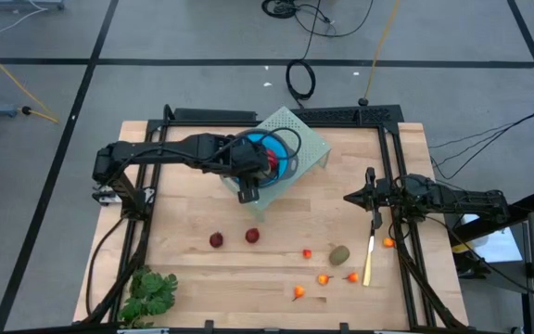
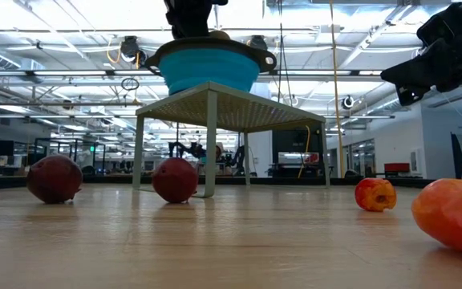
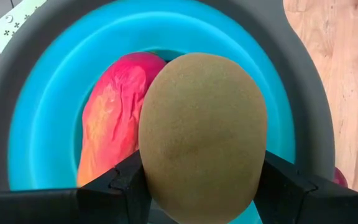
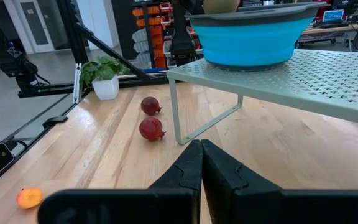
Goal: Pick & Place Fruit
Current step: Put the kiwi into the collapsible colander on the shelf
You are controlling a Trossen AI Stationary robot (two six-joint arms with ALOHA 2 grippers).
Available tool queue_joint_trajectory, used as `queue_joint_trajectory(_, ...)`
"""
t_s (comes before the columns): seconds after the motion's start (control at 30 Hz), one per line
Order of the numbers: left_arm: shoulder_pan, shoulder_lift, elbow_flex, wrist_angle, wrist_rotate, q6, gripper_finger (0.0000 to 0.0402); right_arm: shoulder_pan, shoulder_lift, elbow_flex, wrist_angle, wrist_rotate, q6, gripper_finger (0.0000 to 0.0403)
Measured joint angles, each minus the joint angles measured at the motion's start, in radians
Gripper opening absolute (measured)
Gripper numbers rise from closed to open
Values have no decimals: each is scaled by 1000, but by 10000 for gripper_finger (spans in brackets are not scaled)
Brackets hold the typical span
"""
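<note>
My left pincer is clamped on an olive-brown oval fruit w/ a fuzzy skin, one finger on each side of it. I hold it right above the blue collapsible bowl w/ a grey rim. Inside that bowl lies the longer red-orange fruit piece, just beside and below the oval I grip. The bowl sits on a pale green perforated metal stand toward the back of the light wooden desk.

My right pincer hangs over the right side of the desk, fingers pressed together, nothing in them, well apart from the bowl.

On the desk in front of the stand: two dark-red balls, near each other. Further right a second olive-brown oval, next to a thin yellow stick. Several tiny orange-red pieces are scattered around there, one more beyond the stick by the right arm's base. A leafy green bunch lies at the front left corner.
</note>
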Motion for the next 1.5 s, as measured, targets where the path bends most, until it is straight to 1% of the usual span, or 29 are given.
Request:
queue_joint_trajectory(0.33,0,0,0,0,0,-2,219,0,0,0,0,0,0,0)
queue_joint_trajectory(0.5,7,0,0,0,-1,-45,220,0,0,0,0,0,0,0)
queue_joint_trajectory(0.6,8,0,0,0,-2,-48,232,0,0,0,0,0,0,0)
queue_joint_trajectory(0.83,8,0,0,-1,-10,-50,278,0,0,0,0,0,0,0)
queue_joint_trajectory(0.97,8,0,0,-1,-10,-50,294,0,0,0,0,0,0,0)
queue_joint_trajectory(1.3,8,0,1,0,-11,-51,296,0,0,0,0,0,1,0)
queue_joint_trajectory(1.5,8,-8,1,-3,-11,-81,296,0,0,0,1,-1,3,0)
